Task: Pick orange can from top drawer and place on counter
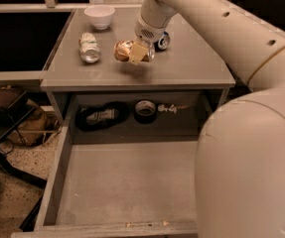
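Note:
The orange can [123,50] is a shiny golden-orange dented can, held on its side just above the counter [181,68], near its middle. My gripper [137,53] is shut on the orange can, with a pale finger [137,54] across its right end. The white arm comes down from the upper right. The top drawer [127,182] is pulled wide open below the counter, its grey floor bare.
A pale silver-green can [89,47] lies on the counter left of the orange can. A white bowl [100,16] stands at the back. A blue can [162,40] shows behind the gripper. Black items and a tape roll [145,110] sit at the drawer's back.

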You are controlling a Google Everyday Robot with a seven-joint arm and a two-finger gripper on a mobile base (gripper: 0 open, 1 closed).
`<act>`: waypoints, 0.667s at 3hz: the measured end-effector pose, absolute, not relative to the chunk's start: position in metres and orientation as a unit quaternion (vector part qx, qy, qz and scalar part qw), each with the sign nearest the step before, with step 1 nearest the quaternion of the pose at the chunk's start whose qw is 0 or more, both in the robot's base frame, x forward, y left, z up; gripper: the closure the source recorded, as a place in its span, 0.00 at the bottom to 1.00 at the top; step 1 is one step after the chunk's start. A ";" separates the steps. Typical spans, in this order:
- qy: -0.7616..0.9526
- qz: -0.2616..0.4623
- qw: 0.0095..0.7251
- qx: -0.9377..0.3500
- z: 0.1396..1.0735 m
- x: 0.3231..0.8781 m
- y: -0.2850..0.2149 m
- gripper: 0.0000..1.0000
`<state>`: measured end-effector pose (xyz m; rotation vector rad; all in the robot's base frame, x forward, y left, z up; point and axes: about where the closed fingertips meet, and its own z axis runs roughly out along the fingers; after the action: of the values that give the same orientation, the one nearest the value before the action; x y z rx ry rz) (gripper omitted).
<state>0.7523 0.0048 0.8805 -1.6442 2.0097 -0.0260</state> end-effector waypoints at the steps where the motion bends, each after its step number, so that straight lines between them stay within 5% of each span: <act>1: 0.787 0.027 0.240 -0.568 0.838 0.757 -0.027 1.00; 2: 0.787 0.027 0.240 -0.568 0.844 0.757 -0.027 0.89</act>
<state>0.7569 -0.0272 0.8443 -1.5541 2.1534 0.0749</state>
